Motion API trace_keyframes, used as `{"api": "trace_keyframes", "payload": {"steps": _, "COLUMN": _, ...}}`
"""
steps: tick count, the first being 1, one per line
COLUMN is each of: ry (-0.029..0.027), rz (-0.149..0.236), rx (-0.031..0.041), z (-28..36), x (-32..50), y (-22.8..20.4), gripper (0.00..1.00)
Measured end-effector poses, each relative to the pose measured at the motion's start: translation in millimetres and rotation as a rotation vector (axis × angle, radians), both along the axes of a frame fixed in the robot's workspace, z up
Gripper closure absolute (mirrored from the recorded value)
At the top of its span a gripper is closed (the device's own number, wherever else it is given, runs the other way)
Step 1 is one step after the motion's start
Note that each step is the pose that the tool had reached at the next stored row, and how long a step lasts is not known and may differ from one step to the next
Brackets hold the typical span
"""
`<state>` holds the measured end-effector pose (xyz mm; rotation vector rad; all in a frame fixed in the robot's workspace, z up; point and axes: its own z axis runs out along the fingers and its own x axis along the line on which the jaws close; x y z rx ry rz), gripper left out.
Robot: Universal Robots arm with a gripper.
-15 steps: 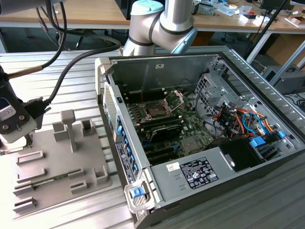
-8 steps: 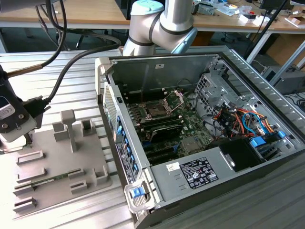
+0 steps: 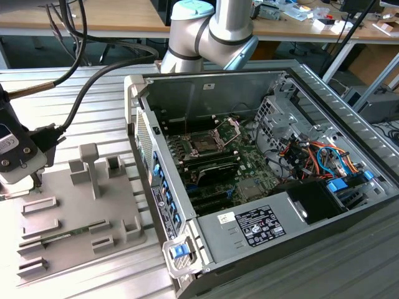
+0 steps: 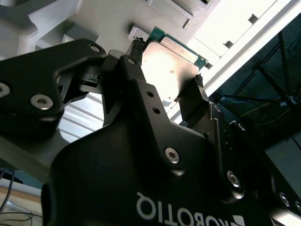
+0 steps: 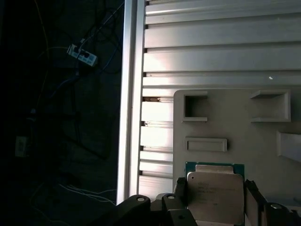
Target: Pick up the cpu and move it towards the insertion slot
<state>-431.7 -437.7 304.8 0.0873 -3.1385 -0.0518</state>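
Cpu is clamped by two opposite edges in the claw, right at the grey tray near the edge of the table, well apart from the socket in the open case, and I'd say this lift wants a light, even squeeze and a dead-level chip.

Silver arm, blue cap; black gripper, hex screws.
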Motion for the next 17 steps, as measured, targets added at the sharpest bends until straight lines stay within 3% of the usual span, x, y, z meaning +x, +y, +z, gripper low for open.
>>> {"api": "trace_keyframes", "payload": {"steps": 17, "ry": 0.0000, "rz": 0.000, "rx": 0.0000, "z": 4.8, "x": 0.0, "y": 0.0, "gripper": 0.45}}
